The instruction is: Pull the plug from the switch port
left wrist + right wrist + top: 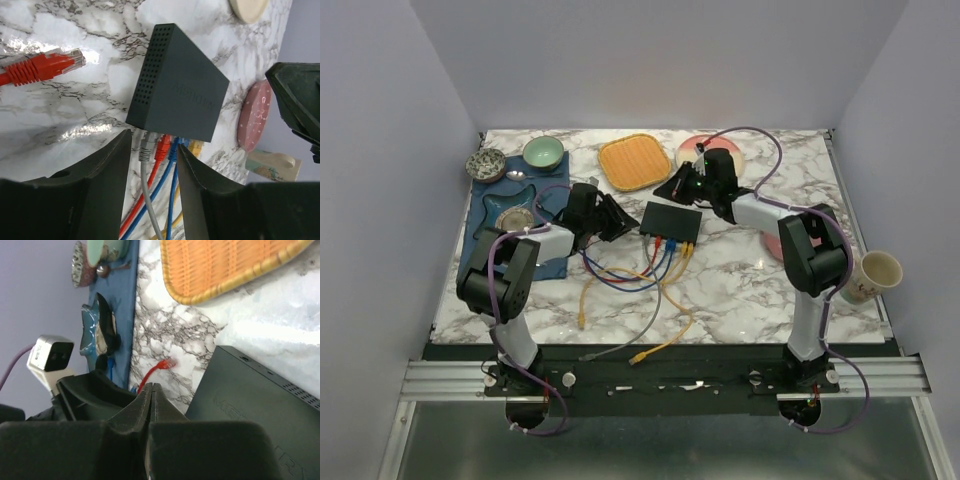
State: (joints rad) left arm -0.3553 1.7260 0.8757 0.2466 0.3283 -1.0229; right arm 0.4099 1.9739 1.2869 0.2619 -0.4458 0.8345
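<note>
At the table's (740, 290) left, a speckled bowl (486, 165) and a green bowl (542, 152) stand with nothing visible in either. The left tool (153, 144) is the nearer one. It is about half open and holds nothing, with its 2 fingers still short of the grey plug (145, 150) and red plug (163, 146). Both plugs sit in the switch (180, 85), mid-table, along its near edge. Their cables run back toward the arm bases, so I judge the pull goes that way. The right tool (151, 390) is closed on nothing by the switch's far corner, and contact is unclear. A cup (878, 272) stands far right.
</note>
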